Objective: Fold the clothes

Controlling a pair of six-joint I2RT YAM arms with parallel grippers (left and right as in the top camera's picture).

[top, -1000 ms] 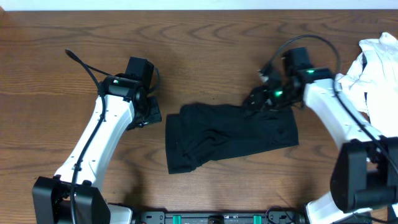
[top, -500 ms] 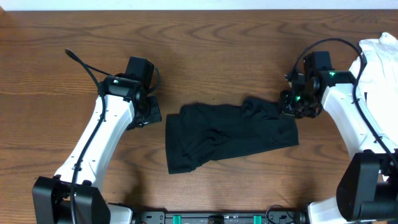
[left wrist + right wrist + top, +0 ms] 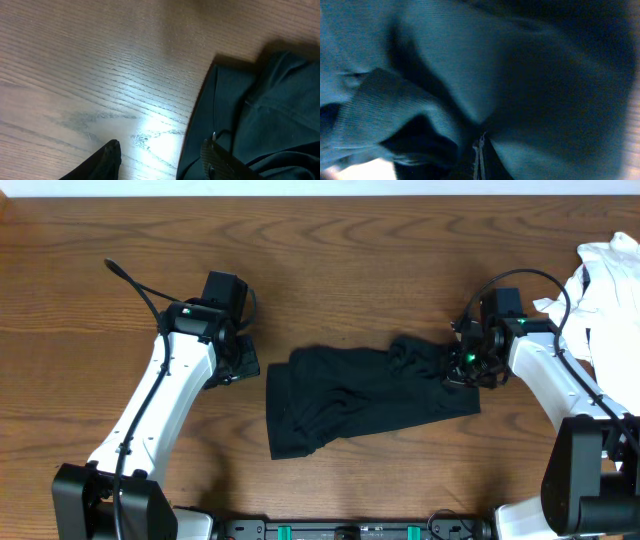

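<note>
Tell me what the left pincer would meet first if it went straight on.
Likely the bare table right beside the edge of the shirt; one finger of the left pincer sits over fabric, so it may touch that too. Depth unclear.

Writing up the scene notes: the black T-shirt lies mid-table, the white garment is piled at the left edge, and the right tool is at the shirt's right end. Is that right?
Not quite: the overhead view shows the white garment piled at the right edge of the table, not the left. The black T-shirt does lie mid-table, with the right tool at its right end.
</note>
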